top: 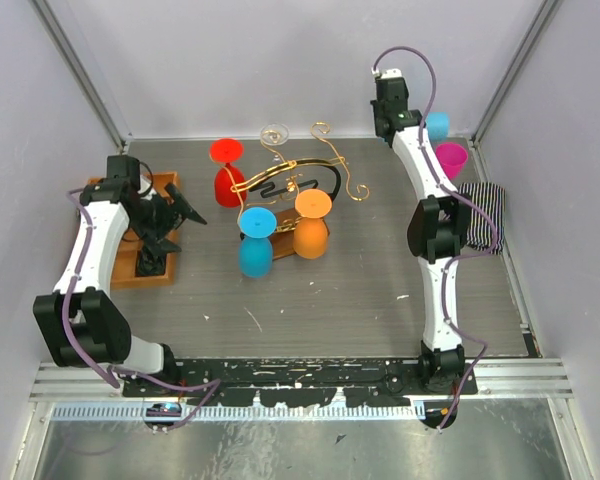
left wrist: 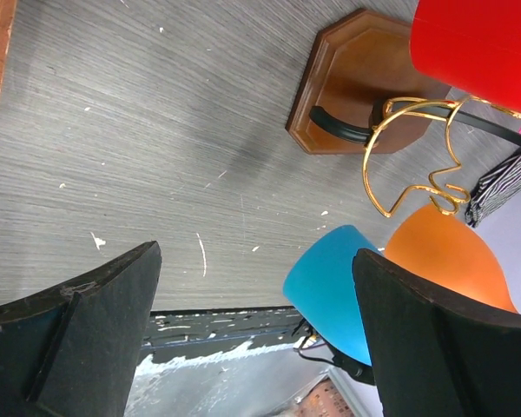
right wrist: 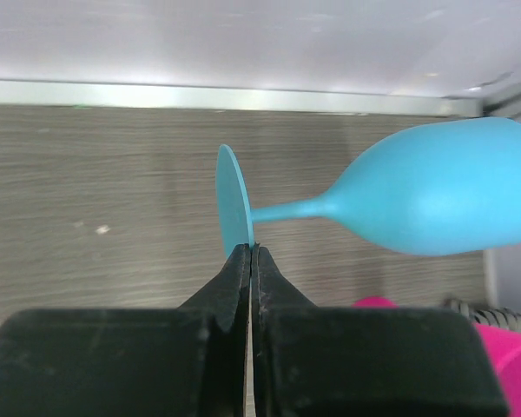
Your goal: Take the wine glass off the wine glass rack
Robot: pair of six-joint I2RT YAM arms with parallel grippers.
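Observation:
The wine glass rack [top: 292, 172], gold wire with a black bar, stands mid-table. A red glass [top: 227, 172], a blue glass [top: 256, 243] and an orange glass [top: 311, 225] hang from it upside down, and a clear glass [top: 274, 134] sits at its back. My right gripper [top: 417, 122] at the back right is shut on the foot [right wrist: 233, 200] of a light blue wine glass [right wrist: 443, 195], held sideways, clear of the rack. My left gripper [top: 170, 215] is open and empty left of the rack. The left wrist view shows the rack's wooden base [left wrist: 347, 78] and the blue glass [left wrist: 330, 287].
An orange-brown compartment tray [top: 130, 265] lies under the left arm. A pink cup [top: 451, 158] stands at the back right beside a striped cloth [top: 480, 215]. Walls close the table on three sides.

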